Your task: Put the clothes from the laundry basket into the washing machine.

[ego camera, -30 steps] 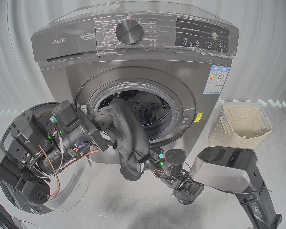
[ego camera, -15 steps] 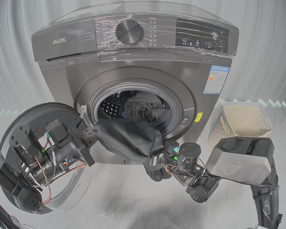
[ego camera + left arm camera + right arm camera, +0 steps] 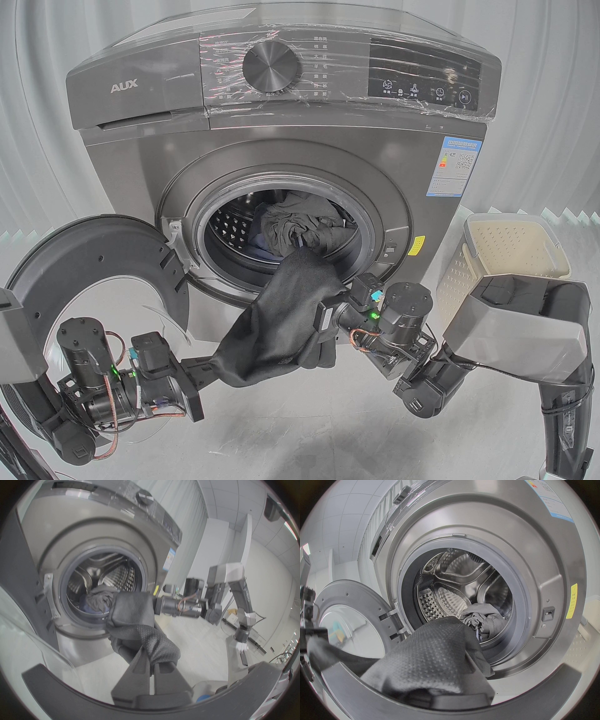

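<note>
Both jaws clamp the garment (image 3: 275,325), stretched between the left gripper (image 3: 211,370), low by the door (image 3: 94,250), and the right gripper (image 3: 322,317), nearer the drum (image 3: 234,225) above and behind.

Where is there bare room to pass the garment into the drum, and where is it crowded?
Free: the drum's left side, between the seal and the clothes pile, and the gap above that pile. Crowded: centre and right, where the pile sits, and the lower rim, screened by the garment stretched from left claw to right claw.
</note>
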Controlling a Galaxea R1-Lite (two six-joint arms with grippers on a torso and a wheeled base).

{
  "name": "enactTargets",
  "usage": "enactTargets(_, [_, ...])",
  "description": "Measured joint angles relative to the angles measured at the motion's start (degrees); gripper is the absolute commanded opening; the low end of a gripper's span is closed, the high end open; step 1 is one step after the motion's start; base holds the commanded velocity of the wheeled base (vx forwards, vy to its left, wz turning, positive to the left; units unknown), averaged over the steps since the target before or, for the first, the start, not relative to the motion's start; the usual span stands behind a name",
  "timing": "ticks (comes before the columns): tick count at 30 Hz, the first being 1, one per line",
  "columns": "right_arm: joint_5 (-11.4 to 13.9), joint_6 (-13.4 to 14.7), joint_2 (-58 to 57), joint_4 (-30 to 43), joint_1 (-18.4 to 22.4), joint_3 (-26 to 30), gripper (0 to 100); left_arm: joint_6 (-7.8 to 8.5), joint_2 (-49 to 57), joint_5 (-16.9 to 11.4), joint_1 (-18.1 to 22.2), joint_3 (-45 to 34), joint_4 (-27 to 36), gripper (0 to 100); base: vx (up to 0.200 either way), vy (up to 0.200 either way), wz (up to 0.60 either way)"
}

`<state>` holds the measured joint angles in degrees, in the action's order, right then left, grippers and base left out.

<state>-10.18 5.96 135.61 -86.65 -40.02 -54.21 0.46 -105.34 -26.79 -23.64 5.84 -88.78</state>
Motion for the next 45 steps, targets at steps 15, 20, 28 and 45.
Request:
enactTargets(15, [-0.1,0.1,-1.7,0.1,0.3,-0.3,0,1.69,-6.6,-0.5,0.6,-3.0,0.0,100,0.000,0.000,0.00])
enactTargets(20, [0.0,0.0,-4.2,0.8,1.5,-0.2,0,2.46,-7.5,-0.6,0.6,-4.5,-0.1,100,0.000,0.000,0.00])
enactTargets(28, [0.0,0.0,-6.0,0.6,2.6,0.2,0,3.04,-8.3,-0.5,0.6,-4.2,-0.1,100,0.000,0.000,0.00])
enactTargets(45, [0.0,-0.1,-7.5,0.3,-2.6,3.5,0,2.51,-11.9,0.7,-1.7,9.8,-0.1,100,0.000,0.000,0.00])
